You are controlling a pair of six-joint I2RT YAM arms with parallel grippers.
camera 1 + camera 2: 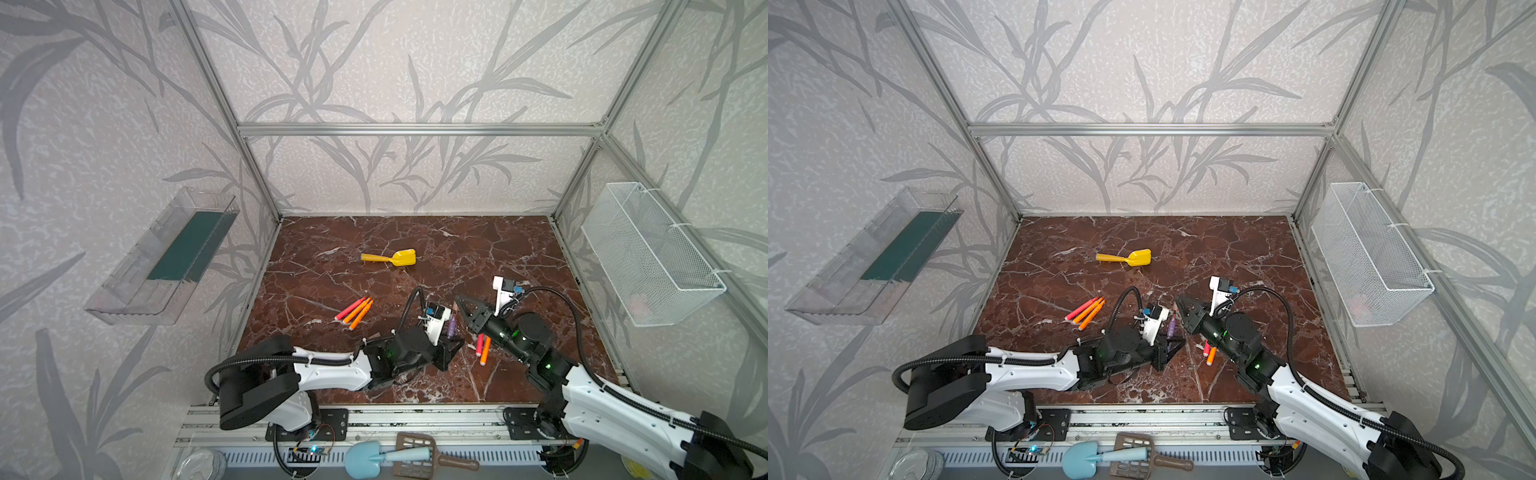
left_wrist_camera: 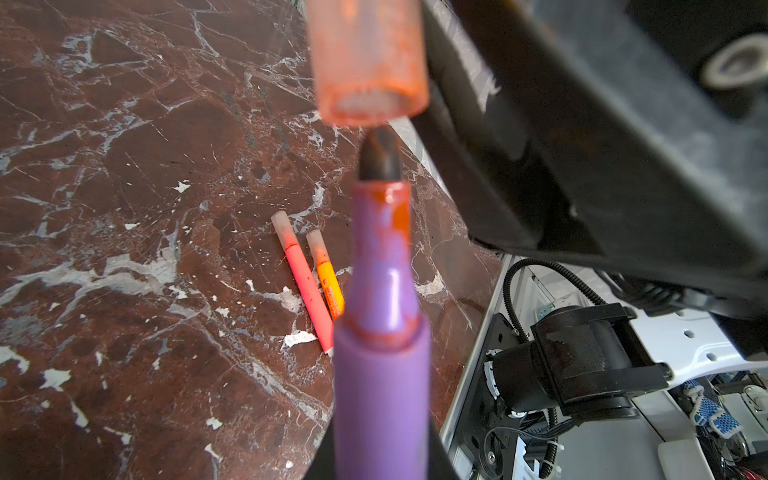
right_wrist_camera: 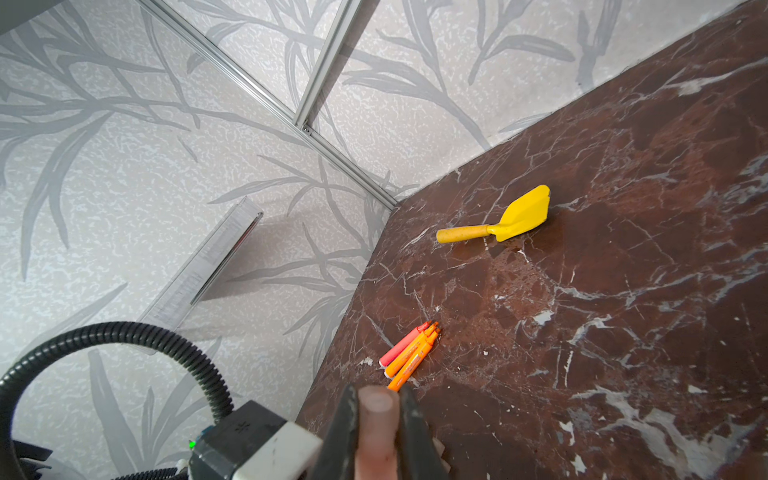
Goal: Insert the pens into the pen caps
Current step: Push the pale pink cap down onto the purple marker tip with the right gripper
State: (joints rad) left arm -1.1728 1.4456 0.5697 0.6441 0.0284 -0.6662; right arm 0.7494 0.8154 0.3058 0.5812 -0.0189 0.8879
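Observation:
My left gripper (image 1: 452,336) is shut on a purple pen (image 2: 382,353), whose dark tip points up at a pen cap. That translucent pinkish pen cap (image 2: 368,62) hangs just above the tip, its open end facing it, and the tip sits at its mouth. My right gripper (image 3: 378,401) is shut on this cap (image 3: 378,428), and in both top views it meets the left gripper at centre right (image 1: 1177,305). Three uncapped pens, one pink-red and two orange (image 1: 355,312), lie together to the left. Two capped pens (image 1: 482,350) lie below the right arm.
A yellow toy shovel (image 1: 390,257) lies mid-table toward the back. A white wire basket (image 1: 652,253) hangs on the right wall and a clear tray (image 1: 166,257) on the left wall. A blue shovel (image 1: 365,457) and a brown scoop rest on the front rail.

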